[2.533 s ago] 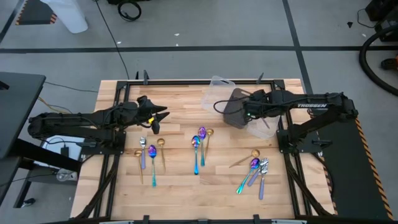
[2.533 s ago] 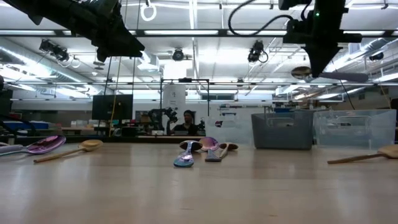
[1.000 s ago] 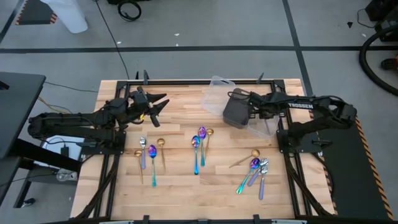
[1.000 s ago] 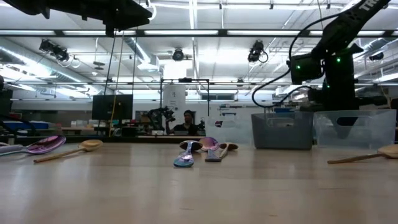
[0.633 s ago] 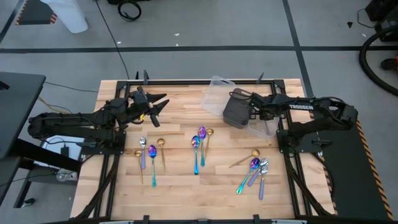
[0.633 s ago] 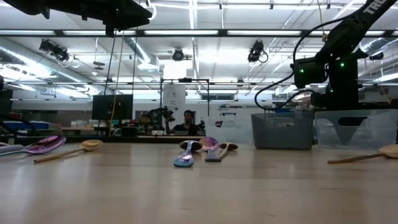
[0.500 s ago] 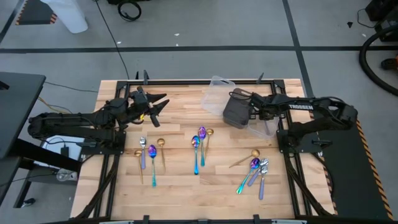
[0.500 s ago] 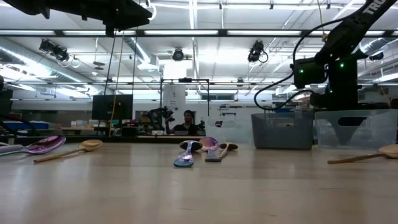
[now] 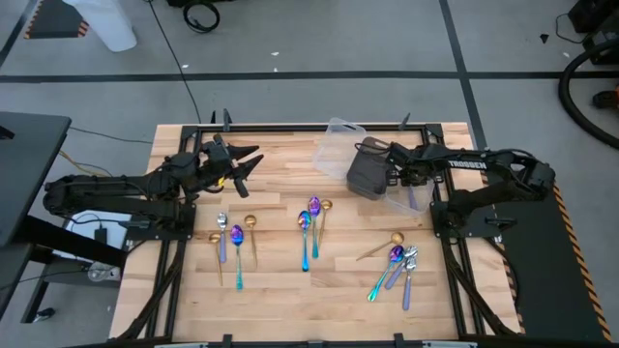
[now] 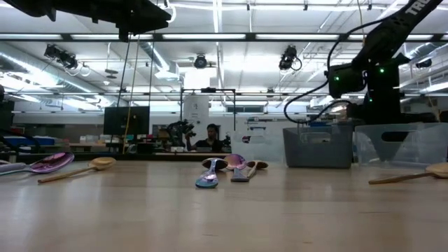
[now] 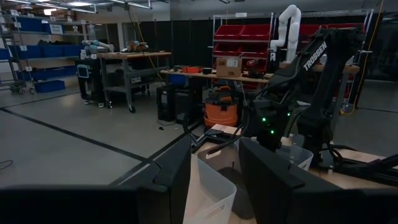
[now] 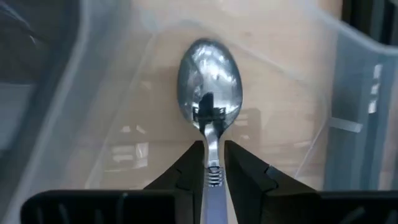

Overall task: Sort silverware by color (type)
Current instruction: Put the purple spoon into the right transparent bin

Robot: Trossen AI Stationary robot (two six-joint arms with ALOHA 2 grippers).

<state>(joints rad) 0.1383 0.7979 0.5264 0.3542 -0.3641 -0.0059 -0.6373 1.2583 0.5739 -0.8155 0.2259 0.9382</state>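
Wooden table [image 9: 280, 280]: spoons lie in three loose groups, left, centre and right. Dark bin [image 9: 366, 170] hides part of the adjacent clear plastic tray [image 9: 411, 201]. Right gripper [image 12: 213, 163] is inside that tray; its fingers flank a silver spoon [image 12: 209, 87], bowl up and mirror-bright, handle cut off; grip or release cannot be determined. Left gripper [image 9: 248, 164] hovers released, empty, above the table's left rear.

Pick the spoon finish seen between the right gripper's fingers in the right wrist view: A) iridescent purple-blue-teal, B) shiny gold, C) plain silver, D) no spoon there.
C: the right wrist view shows a plain silver spoon with its handle running between the right gripper fingers, over the clear plastic tray.
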